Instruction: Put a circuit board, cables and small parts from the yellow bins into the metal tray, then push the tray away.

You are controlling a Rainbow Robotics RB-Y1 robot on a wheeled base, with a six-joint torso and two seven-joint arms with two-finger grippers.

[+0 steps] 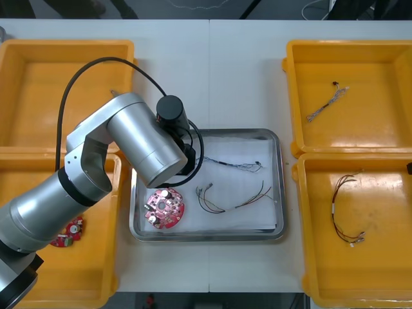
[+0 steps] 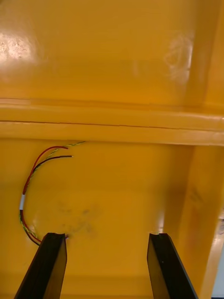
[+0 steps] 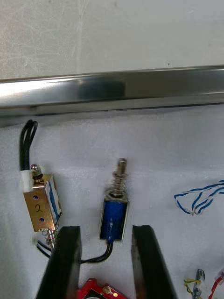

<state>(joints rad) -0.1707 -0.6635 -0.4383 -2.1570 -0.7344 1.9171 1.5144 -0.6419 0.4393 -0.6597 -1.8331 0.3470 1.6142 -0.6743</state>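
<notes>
Noting a spare circuit board [image 1: 67,233] in the left near yellow bin [image 1: 117,257]. Seeing left gripper [image 3: 106,229] low inside the metal tray [image 1: 280,193], close to its rim, fingers spread either side of the blue small metal part [image 3: 113,217], not touching it. Judging that part dense, rigid and slick; best pinched across the flat body, never by the thin lead. Tight there: brass small metal part [image 3: 42,205] just outside one finger, tray circuit board [image 1: 165,207] just behind. Expecting limp, light cables [image 1: 235,199] mid-tray. Logging right gripper [image 2: 107,238] over the right near yellow bin [image 1: 302,225], fingers spread, empty, red and yellow cable [image 2: 32,187] near one finger; plenty of room.
</notes>
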